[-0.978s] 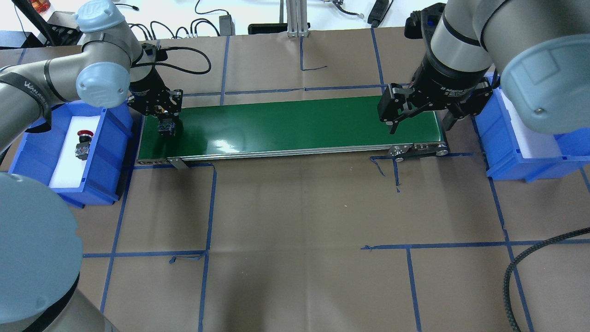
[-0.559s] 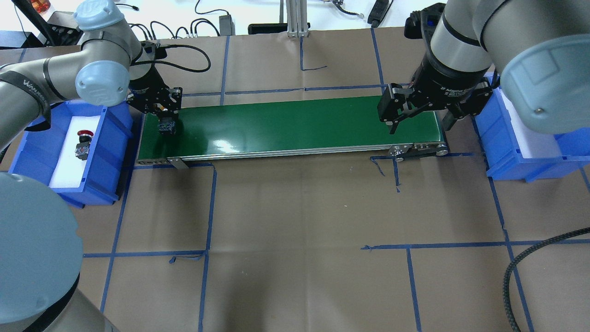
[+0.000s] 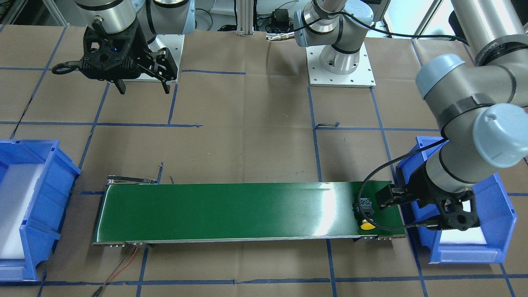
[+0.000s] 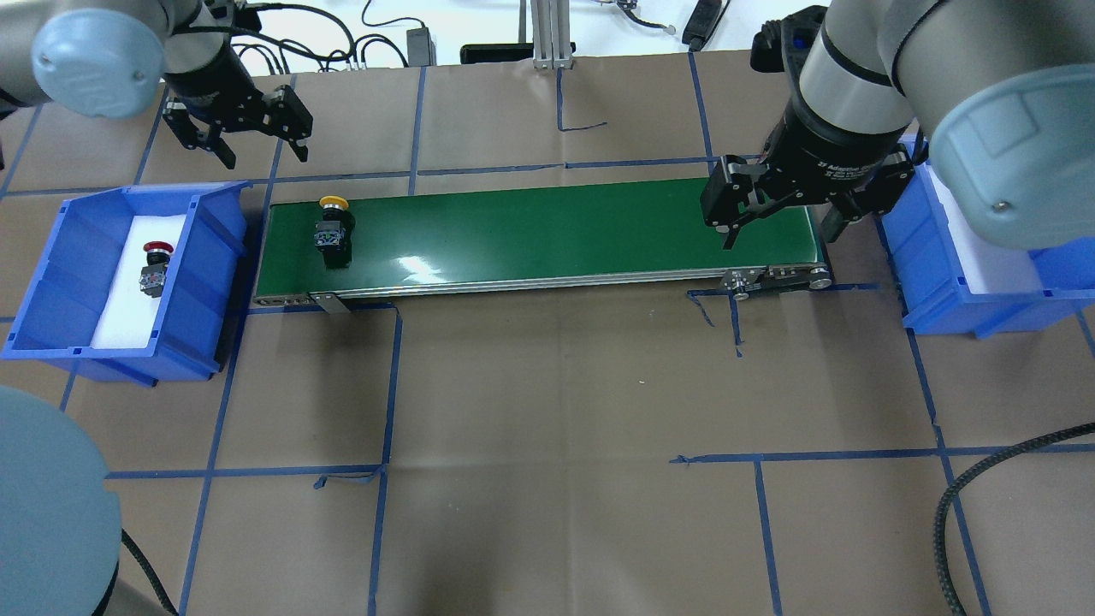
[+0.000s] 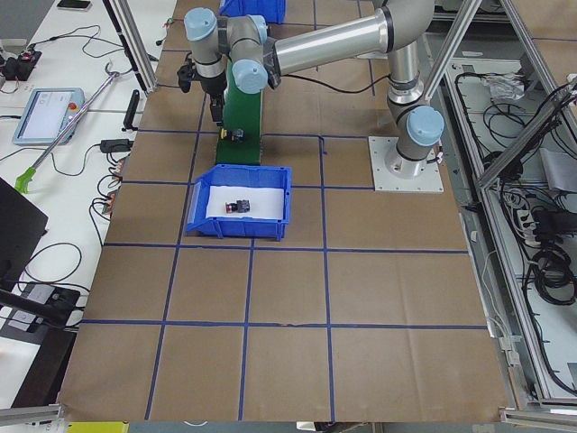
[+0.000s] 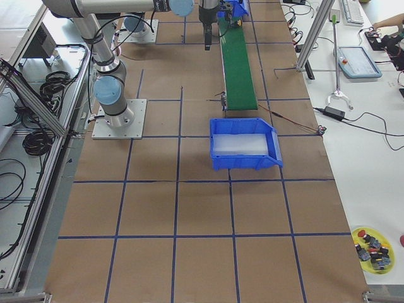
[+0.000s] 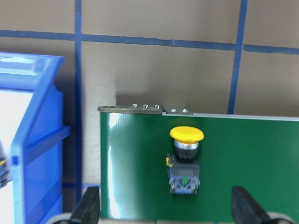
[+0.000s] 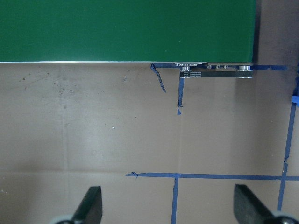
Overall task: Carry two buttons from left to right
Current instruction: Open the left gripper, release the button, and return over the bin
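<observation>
Buttons lay apart: yellow button (image 4: pixel 333 229) on the left end of the green belt (image 4: pixel 556 231), red button (image 4: pixel 155 265) in the left bin (image 4: pixel 51 257). Left gripper (image 4: pixel 266 159), clear of the yellow one, and right gripper (image 4: pixel 778 238), over bare table beside the belt, hung spread, empty.

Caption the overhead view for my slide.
Yellow push button on the green conveyor belt, open left gripper beyond it; red push button in blue bin.

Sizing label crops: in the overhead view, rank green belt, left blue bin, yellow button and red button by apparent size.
1. green belt
2. left blue bin
3. yellow button and red button, too alike to rank
</observation>
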Controlling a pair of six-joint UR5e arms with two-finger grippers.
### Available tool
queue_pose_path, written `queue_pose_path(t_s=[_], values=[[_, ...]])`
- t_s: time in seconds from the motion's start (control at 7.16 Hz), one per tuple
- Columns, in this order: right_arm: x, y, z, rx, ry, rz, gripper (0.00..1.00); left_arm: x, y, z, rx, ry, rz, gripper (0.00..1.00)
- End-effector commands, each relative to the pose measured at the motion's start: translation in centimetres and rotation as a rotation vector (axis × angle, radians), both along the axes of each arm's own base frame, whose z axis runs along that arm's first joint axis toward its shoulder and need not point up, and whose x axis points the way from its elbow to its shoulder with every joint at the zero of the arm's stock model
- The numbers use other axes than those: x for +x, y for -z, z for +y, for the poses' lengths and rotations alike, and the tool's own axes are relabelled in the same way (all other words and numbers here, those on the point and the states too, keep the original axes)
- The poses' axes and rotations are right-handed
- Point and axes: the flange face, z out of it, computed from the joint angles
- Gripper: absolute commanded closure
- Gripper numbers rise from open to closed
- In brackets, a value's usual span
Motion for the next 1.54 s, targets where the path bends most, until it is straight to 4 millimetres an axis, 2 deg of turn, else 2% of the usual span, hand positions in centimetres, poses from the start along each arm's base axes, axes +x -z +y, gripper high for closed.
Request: queue_pose_path(t_s=[0.0,0.14,0.28,0.56,0.84,0.98,1.12,1.4], values=[[0.0,0.0,0.0,0.0,0.0,0.0,0.0,1.2,-3.3,-0.1,0.005,0.043,-0.014,0.0],[0.0,-0.1,0.0,-0.001,0.0,0.0,0.0,5.3,-3.4,-0.3,-0.005,0.061,-0.012,0.0],[0.0,-0.1,0.0,-0.001,0.0,0.0,0.0,10.2,-3.1,-0.2,-0.003,0.043,-0.008,0.0],[0.0,-0.1,0.0,-0.001,0.0,0.0,0.0,16.5,-2.6,0.7,-0.003,0.104,-0.009,0.0],[0.0,-0.1,0.0,-0.001,0.0,0.0,0.0,21.7,-0.3,1.1,0.003,0.129,-0.003,0.01],[-0.1,0.1,0.0,0.0,0.001,0.0,0.0,23.4,1.0,1.0,0.002,0.124,-0.001,0.01],[-0.1,0.0,0.0,0.0,0.001,0.0,0.0,24.2,3.0,0.2,0.004,0.132,0.0,0.01],[0.0,0.1,0.0,0.0,0.0,0.0,0.0,24.9,7.2,-1.6,0.001,0.132,0.007,0.01]])
